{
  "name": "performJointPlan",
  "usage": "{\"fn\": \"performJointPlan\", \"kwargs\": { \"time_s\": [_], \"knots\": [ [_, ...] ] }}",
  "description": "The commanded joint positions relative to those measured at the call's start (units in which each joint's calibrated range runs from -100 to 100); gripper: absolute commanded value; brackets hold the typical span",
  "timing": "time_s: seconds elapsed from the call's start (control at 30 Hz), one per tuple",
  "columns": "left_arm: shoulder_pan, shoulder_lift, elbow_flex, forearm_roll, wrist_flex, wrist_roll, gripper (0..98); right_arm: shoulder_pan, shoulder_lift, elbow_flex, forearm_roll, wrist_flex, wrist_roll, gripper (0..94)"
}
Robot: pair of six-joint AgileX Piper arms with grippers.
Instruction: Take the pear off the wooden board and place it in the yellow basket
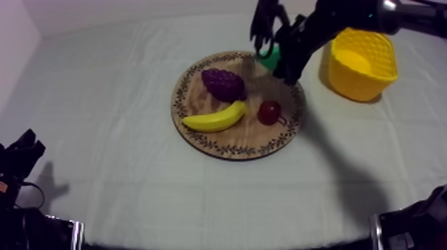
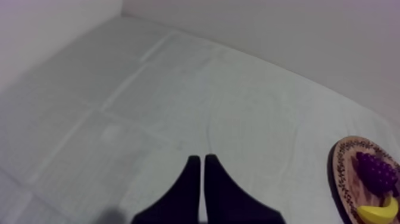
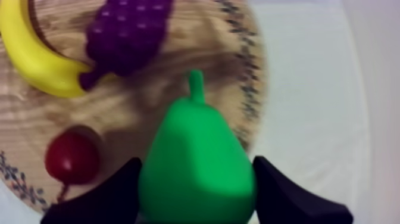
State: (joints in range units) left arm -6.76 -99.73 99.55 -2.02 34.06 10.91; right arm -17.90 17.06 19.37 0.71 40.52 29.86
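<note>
Right pincer (image 3: 198, 199) was clamped round the pear (image 3: 196, 149), over the far rim of the wooden board (image 1: 226, 143). We judged the grasp done. Carry and drop into the yellow basket (image 1: 359, 63), by the counter's far right edge, weren't. Left pincer (image 2: 203, 173) sat closed, empty.

Held the pear (image 3: 199, 149) in the right claw (image 3: 196, 179), above the rim of the board (image 1: 199, 143). Had the grapes (image 3: 128, 33) ahead of that claw on the board, the banana (image 3: 36, 59) beyond and touching them, and the small fruit (image 3: 72, 158) beside one finger. Had the basket (image 1: 352, 83) on the table (image 1: 133, 193) near the claw, off the board. Hung the left claw (image 2: 202, 159) over bare table, well apart from the board.
</note>
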Motion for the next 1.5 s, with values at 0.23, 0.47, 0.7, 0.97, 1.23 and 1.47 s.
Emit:
{"fn": "performJointPlan", "kwargs": {
  "time_s": [0.23, 0.47, 0.7, 0.97, 1.23, 1.47],
  "knots": [
    [0.0, 0.0, 0.0, -0.01, 0.0, 0.0, 0.1, 13.2, -9.5, -0.1, -2.3, 5.2, 8.0, 49.7],
    [0.0, 0.0, 0.0, -0.01, 0.0, 0.0, 0.1, 21.9, -11.5, -2.0, -3.5, 8.8, 11.7, 50.9],
    [0.0, 0.0, 0.0, -0.01, 0.0, 0.0, 0.1, 25.3, -8.3, -2.2, -3.8, 7.7, 12.6, 51.5],
    [0.0, 0.0, 0.0, -0.01, 0.0, 0.0, 0.1, 25.6, -2.0, -3.4, -2.8, 6.6, 11.4, 52.4],
    [0.0, 0.0, 0.0, -0.01, 0.0, 0.0, 0.1, 24.0, 5.3, -4.7, -0.8, 4.1, 9.2, 53.8],
    [0.0, 0.0, 0.0, -0.01, 0.0, 0.0, 0.1, 23.4, 7.4, -4.7, -0.7, 2.9, 8.0, 63.7]
  ]
}}
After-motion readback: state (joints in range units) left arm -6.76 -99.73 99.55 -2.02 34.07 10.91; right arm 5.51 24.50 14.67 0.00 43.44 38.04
